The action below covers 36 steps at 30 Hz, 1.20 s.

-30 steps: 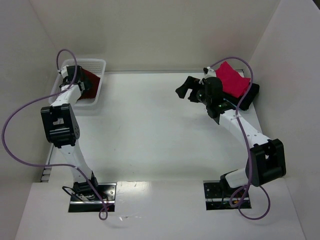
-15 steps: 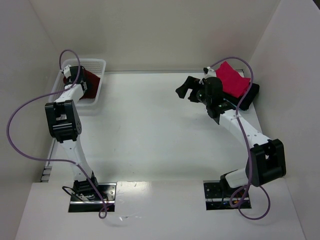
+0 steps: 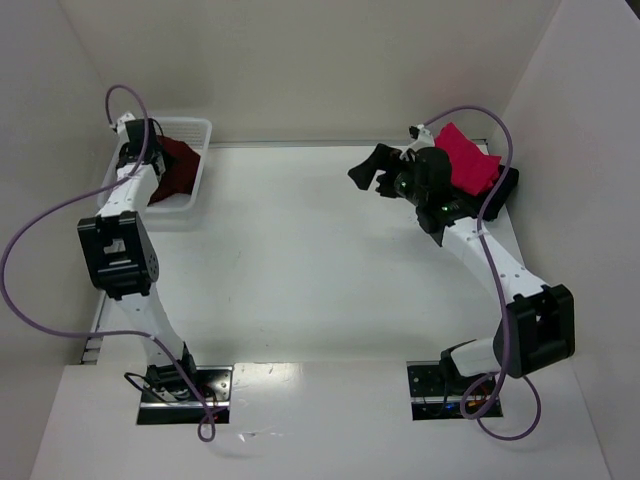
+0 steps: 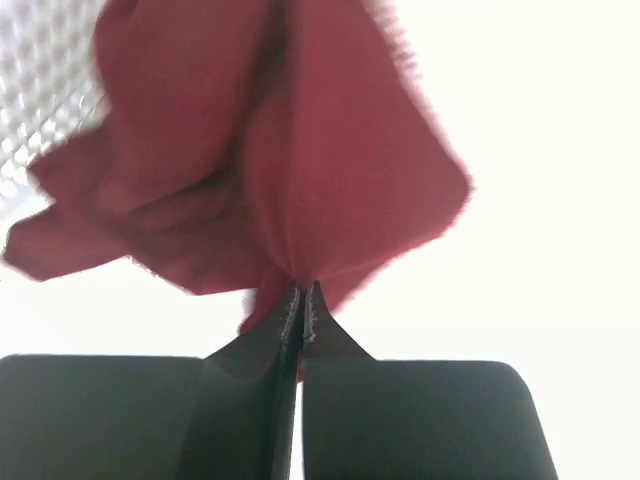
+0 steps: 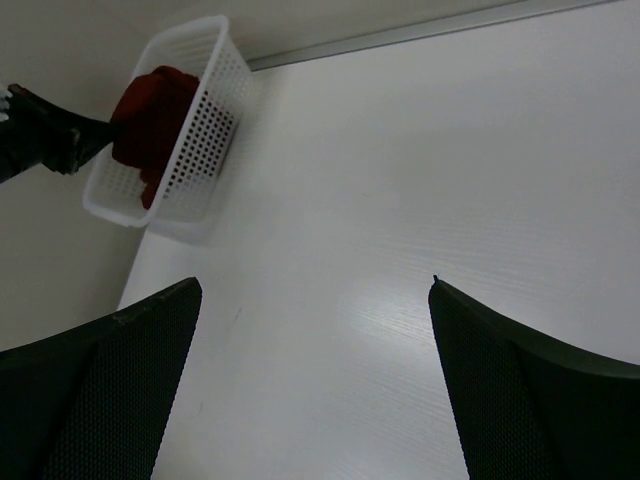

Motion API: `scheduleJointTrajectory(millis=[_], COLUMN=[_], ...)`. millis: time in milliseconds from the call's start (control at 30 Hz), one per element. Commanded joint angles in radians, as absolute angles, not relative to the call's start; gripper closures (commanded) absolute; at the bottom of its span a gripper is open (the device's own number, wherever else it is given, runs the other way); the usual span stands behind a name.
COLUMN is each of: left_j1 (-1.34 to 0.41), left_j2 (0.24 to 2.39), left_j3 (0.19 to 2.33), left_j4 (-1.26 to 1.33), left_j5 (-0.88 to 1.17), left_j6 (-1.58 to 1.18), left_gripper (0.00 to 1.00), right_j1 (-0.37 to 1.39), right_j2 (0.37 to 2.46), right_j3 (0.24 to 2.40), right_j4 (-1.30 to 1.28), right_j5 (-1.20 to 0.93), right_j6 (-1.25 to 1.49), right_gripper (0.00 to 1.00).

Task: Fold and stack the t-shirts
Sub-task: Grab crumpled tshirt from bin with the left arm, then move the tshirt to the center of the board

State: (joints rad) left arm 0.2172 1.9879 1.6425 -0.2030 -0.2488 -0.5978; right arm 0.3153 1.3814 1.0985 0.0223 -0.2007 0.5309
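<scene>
- The left gripper is at the white basket in the far left corner of the table. Its jaws are pressed together on a fold of the dark maroon t-shirt. In the left wrist view the cloth fans out from the pinch point, with no gap between the fingertips.
- The maroon t-shirt is bunched, not flat. Most of it lies inside the basket, and the gripped fold is at the basket's left side. A pinch on one raised fold is probably chosen so that the whole garment follows the gripper out of the basket.
- The right gripper hovers above bare table, right of centre. Its fingers are spread wide with nothing between them. Its camera faces the basket across the table, so it is probably waiting to take a second hold once the cloth reaches the open surface.
- The folded pink-red t-shirt lies at the far right of the table, on top of a black t-shirt. This is the stack, kept at the edge so that the centre is free for folding. A teal shirt cannot be made out.
- Step in hand: extraction of the maroon t-shirt. It is not yet spread or folded.
- Caution: soft cloth can catch on the basket rim or slip from a narrow pinch.
</scene>
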Motion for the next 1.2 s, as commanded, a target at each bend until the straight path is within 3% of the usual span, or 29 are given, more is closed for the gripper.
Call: scheduleJointTrajectory(millis=[0,133,433,600,933,1167], left_j1=[0.192,0.110,-0.111,-0.115,-0.115,-0.115], left_j2=[1.732,1.648,1.465,1.356,1.258,1.258], left_j3=[1.778,1.949,2.201,2.162,1.907,1.871], left_j4=[-0.227,-0.364,-0.560,-0.518,-0.342,-0.325], left_j5=[-0.040,0.070,0.291,0.509,0.639,0.705], left_j6=[-0.521,-0.440,-0.436,-0.498,-0.598,-0.609], left_gripper=[1.00,1.00,1.00,1.00,1.00,1.00], right_j1=[0.316,0.325,0.397,0.513,0.649,0.700], right_j2=[1.313,1.313,1.159,1.061,1.043,1.129], right_j3=[1.166,1.200,1.119,1.032,0.963,0.923], right_j4=[0.069,0.069,0.174,0.248,0.383,0.384], right_j5=[-0.285,-0.423,-0.457,-0.351,-0.319,-0.283], right_j6=[0.543,0.477,0.474,0.454,0.512,0.519], right_gripper=[0.00,0.00,0.00,0.00,0.00,0.00])
